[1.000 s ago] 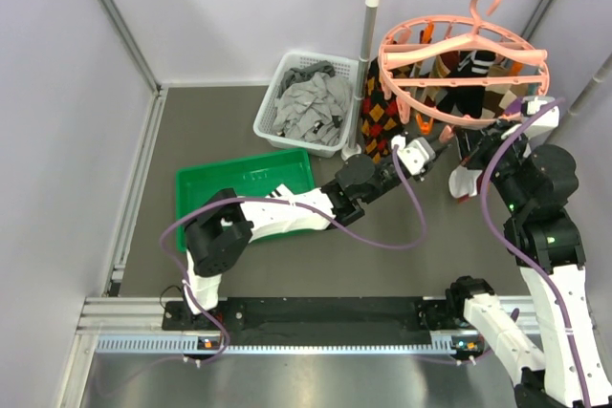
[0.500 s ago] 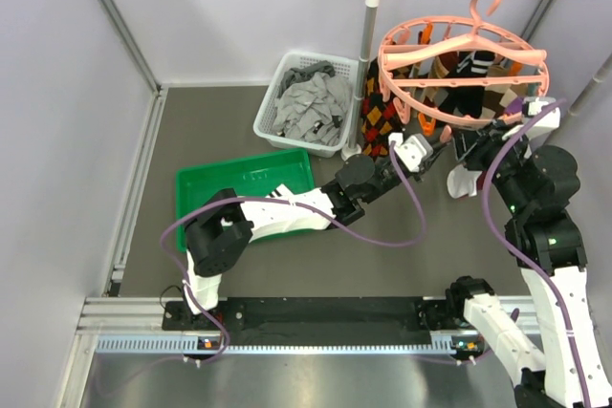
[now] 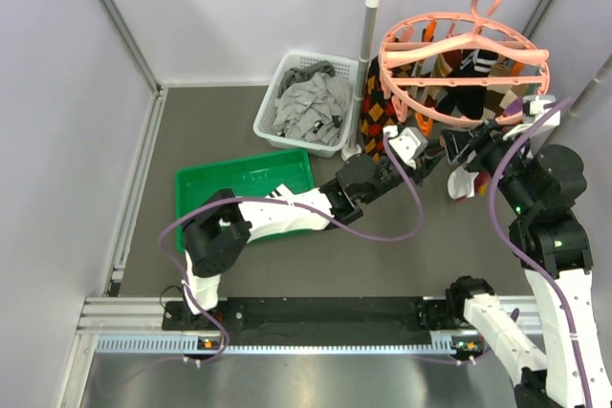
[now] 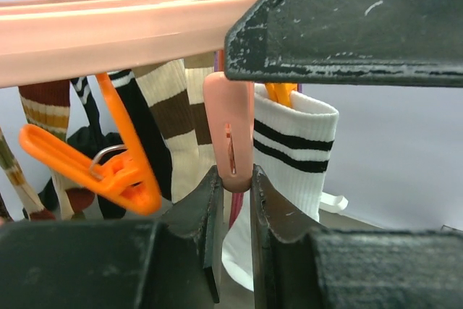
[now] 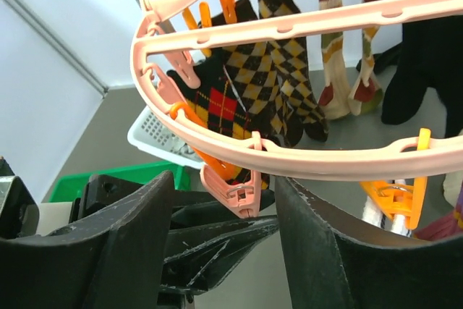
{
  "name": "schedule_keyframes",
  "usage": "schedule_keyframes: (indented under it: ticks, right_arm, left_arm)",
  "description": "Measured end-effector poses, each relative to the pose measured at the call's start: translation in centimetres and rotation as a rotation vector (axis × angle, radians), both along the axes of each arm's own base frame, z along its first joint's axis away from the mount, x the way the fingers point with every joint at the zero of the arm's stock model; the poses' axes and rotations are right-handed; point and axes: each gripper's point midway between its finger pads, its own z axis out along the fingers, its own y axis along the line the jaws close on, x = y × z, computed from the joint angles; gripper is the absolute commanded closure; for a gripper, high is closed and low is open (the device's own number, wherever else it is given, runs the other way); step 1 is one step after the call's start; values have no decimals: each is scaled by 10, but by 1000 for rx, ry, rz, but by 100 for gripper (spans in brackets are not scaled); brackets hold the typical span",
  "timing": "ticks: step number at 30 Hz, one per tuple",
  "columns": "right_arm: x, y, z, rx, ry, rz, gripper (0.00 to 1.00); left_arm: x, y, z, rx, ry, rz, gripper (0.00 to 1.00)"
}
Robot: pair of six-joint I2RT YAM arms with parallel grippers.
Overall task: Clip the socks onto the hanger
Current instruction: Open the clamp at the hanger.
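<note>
Under the hanger (image 4: 108,34) rim, L gripper (image 4: 231,179) pinches a pink clip (image 4: 228,142); R gripper (image 5: 224,186) is spread, holding nothing. White striped sock (image 4: 293,142) hangs just behind that clip, cuff up by the rim. Sock's light & floppy, prob slips, so I'd take it at the ribbed cuff, where fabric's thickest

The big pink ring hanger (image 5: 325,163) hangs up high by its hook. Small pink and orange clips dangle from its rim. A white sock (image 4: 293,150) with two black stripes hangs straight down from it, right beside a pink clip (image 4: 228,142).
</note>
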Motion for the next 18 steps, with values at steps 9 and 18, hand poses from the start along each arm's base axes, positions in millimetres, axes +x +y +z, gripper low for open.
schedule_keyframes:
  ticks: [9,18]
  right_arm:
    - [12,3,-13,-34,46,13,44]
    - [16,3,-17,-49,57,14,47]
  left_arm:
    - [3,0,-6,14,30,-1,100]
    - [2,2,-4,19,31,-4,100]
